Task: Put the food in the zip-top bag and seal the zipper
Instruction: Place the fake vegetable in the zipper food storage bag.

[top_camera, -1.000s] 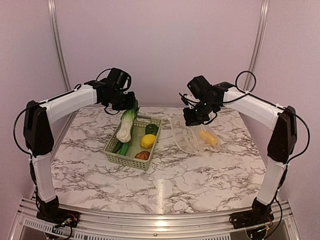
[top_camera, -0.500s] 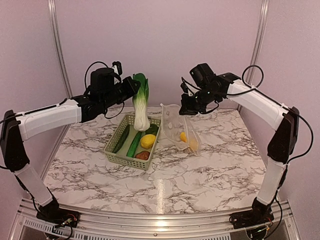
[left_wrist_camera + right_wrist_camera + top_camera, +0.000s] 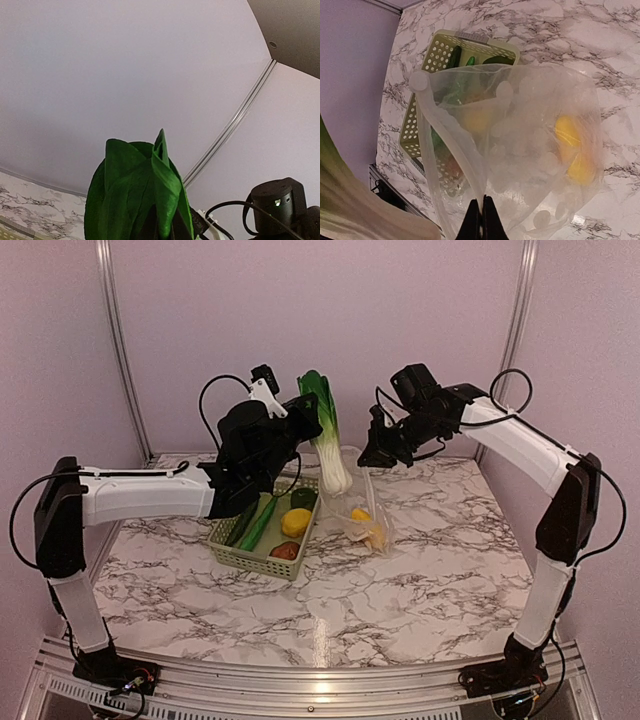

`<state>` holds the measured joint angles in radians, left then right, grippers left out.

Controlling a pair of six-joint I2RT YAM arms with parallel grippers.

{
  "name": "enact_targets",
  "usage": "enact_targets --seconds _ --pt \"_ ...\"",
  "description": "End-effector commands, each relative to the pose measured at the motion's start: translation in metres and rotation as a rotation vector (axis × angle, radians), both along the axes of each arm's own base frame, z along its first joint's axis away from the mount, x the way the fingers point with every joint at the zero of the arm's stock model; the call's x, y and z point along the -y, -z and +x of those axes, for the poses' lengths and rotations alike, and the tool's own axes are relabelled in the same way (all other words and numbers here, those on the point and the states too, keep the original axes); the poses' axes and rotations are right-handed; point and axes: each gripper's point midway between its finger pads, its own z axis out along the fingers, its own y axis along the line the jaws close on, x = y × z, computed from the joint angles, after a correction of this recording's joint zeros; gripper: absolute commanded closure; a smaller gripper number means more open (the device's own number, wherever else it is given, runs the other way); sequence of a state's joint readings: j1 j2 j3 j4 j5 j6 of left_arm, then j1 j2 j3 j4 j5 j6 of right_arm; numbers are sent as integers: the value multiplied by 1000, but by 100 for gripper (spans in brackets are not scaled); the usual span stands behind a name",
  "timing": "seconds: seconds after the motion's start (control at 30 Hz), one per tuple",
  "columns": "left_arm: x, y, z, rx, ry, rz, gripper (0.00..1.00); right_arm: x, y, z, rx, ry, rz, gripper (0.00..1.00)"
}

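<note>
My left gripper (image 3: 304, 421) is shut on the green leaves of a white-stalked toy cabbage (image 3: 330, 462), which hangs upright just left of the zip-top bag's (image 3: 366, 512) raised rim. The left wrist view shows its leaves (image 3: 135, 195), which hide the fingers. My right gripper (image 3: 369, 457) (image 3: 481, 216) is shut on the bag's mouth edge and holds the dotted bag (image 3: 530, 150) up. The zipper strip (image 3: 443, 134) gapes open. Orange-yellow fruit (image 3: 572, 150) lies at the bag's bottom. The green basket (image 3: 247, 556) holds long green vegetables (image 3: 255, 525), a yellow fruit (image 3: 295, 522) and a brown piece (image 3: 285, 551).
The basket (image 3: 434, 54) sits just left of the bag on the marble table (image 3: 420, 590). Purple walls with metal rails enclose the back and sides. The cabbage's pale stalk (image 3: 350, 210) fills the lower left corner of the right wrist view.
My left arm has lifted the cabbage out of the basket and carried it right, up to the bag. My right gripper has raised the bag's rim, and the fruit has slid to the bottom.
</note>
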<state>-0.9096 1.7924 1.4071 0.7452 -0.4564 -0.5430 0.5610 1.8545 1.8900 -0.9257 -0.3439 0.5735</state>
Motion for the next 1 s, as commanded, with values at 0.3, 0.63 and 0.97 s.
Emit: enact_targets --seconds 0.3,0.63,0.97 --pt "48 48 -3 55 -199 43 100 30 -42 22 10 95 127 100" --pt "44 19 11 66 -290 4 100 24 -38 26 -9 108 165 100" --pt "63 89 16 -160 -152 -108 100 27 -53 37 50 127 161 100"
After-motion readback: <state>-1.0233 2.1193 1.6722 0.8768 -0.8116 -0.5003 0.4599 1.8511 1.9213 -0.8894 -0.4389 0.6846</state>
